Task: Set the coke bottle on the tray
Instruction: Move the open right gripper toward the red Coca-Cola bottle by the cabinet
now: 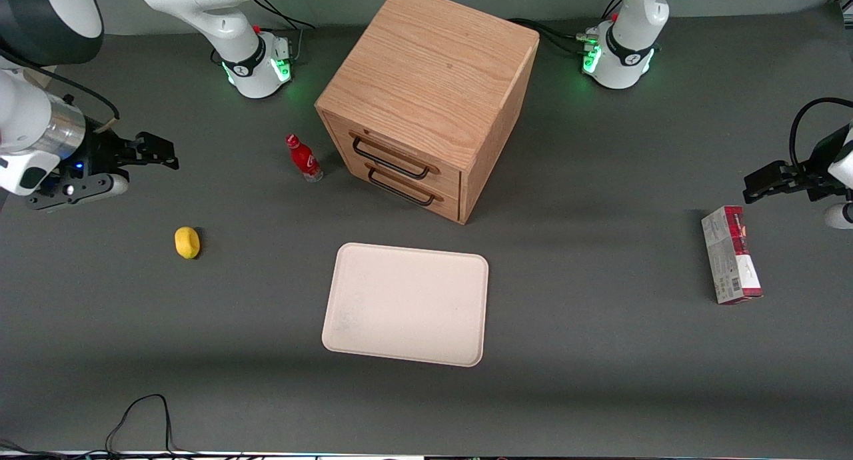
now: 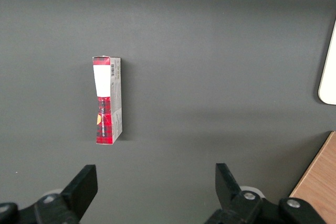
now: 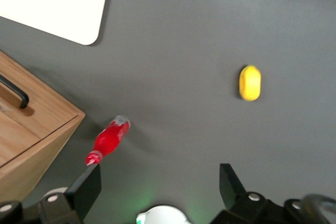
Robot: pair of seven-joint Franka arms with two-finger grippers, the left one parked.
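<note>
Small red coke bottle with a red cap, white label marks and a clear base [image 1: 304, 157] stands upright on the dark grey desk [image 1: 600, 353], upper centre-left of the front frame, just beside the lower drawer corner of the oak-veneer two-drawer cabinet with black wire handles [image 1: 426, 93] but apart from it. Large flat pinkish-cream rectangular tray with rounded corners and a low rim [image 1: 406, 303] lies nearer the front camera than the cabinet, at frame centre, nothing on it. Black two-finger gripper [image 1: 143, 155] hangs at the left edge of the front frame, toward the working arm's end of the desk, well apart from the bottle; fingers spread wide with nothing between them, confirmed in the right wrist view, where the gripper [image 3: 160, 187] shows with the bottle [image 3: 109, 140] just off one fingertip's line and desk between. Task not yet begun: bottle untouched. Small yellow lemon-like object [image 1: 187, 242] sits on the desk near the working arm's end, nearer the camera than the bottle. Red-and-grey rectangular carton [image 1: 731, 255] lies flat toward the parked arm's end; irrelevant. Handling judgement: bottle likely light, rigid, smooth plastic, tall for its base, so easily tipped by a glancing finger. Best hold probably across the red body at mid-height, below the cap taper, with the cabinet corner kept off the closing line.
</note>
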